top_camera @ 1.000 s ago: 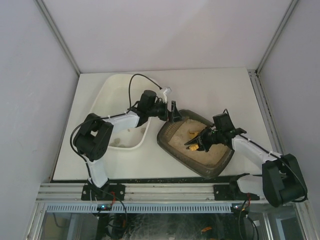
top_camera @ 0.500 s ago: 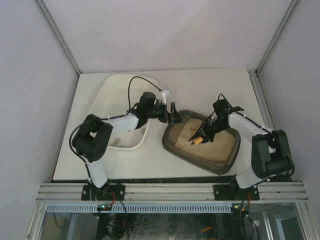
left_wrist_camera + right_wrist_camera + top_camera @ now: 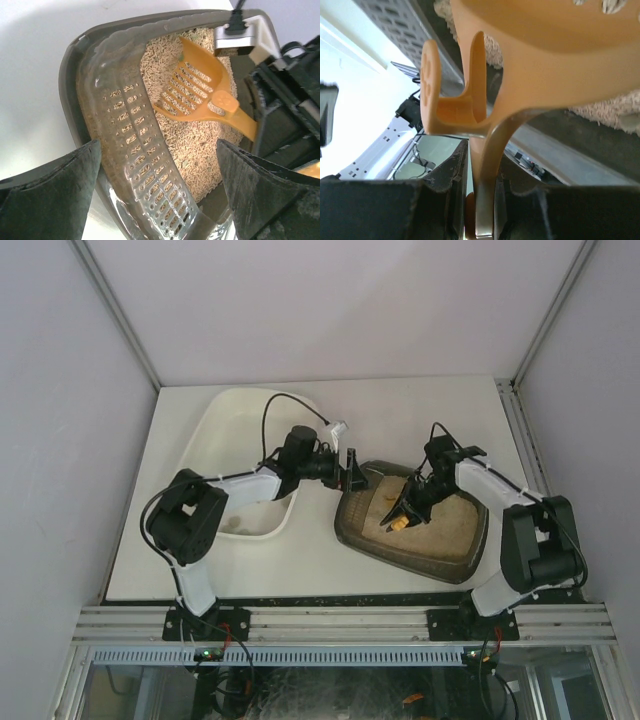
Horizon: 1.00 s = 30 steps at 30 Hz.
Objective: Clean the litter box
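The dark brown-grey litter box (image 3: 452, 552) lies right of centre, with pale litter (image 3: 200, 145) inside. My left gripper (image 3: 352, 472) is open at the box's far-left corner. In the left wrist view its fingers (image 3: 55, 192) stand wide on either side of the perforated inner wall and rim (image 3: 70, 85); I cannot tell if they touch. My right gripper (image 3: 415, 497) is shut on the handle of an orange slotted scoop (image 3: 397, 521), whose blade rests on the litter (image 3: 192, 82). The right wrist view shows the scoop's handle (image 3: 520, 65) clamped between the right gripper's (image 3: 482, 172) jaws.
A larger white tub (image 3: 205, 445) sits left of the litter box, under my left forearm, with small dark bits on its floor. The white tabletop ends at the black front rail (image 3: 330, 598). Grey walls close in the sides and back.
The litter box has slid and turned to the right. My right gripper has turned, keeping the scoop over the litter's middle. My left gripper has barely moved, staying open.
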Tool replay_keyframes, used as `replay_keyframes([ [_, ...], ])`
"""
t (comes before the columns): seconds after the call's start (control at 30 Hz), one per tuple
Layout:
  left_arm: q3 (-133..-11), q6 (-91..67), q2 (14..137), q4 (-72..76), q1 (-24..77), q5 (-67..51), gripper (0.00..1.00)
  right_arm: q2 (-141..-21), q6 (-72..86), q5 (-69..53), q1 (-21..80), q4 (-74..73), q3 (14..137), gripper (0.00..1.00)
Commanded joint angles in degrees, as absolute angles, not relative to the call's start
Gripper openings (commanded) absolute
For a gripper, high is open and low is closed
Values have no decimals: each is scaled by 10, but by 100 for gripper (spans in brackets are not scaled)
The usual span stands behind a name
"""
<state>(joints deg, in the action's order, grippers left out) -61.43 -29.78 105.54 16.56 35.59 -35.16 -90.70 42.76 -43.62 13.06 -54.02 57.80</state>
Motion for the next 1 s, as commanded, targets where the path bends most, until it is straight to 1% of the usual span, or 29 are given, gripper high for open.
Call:
replay_keyframes([
  [0.0,-648,-257,1050,45,391,-408,100,-833,406,-424,144,-595,585,0],
  [0.1,-694,-230,1050,3,385,-408,100,-805,412,-421,144,-628,585,0],
  [0.23,-777,-225,1081,-38,369,-415,100,-773,426,-413,156,-661,585,0],
  [0.37,-827,-237,1110,-37,354,-407,100,-752,465,-416,176,-637,585,0],
  [0.5,-864,-239,1137,-45,348,-398,100,-770,497,-426,189,-579,576,0],
  [0.7,-888,-248,1173,-31,346,-390,100,-829,510,-428,208,-516,575,0],
  [0.83,-919,-267,1209,-20,345,-409,100,-859,506,-421,210,-497,571,0],
  [0.97,-951,-284,1230,-13,345,-415,100,-861,506,-409,208,-496,551,0],
])
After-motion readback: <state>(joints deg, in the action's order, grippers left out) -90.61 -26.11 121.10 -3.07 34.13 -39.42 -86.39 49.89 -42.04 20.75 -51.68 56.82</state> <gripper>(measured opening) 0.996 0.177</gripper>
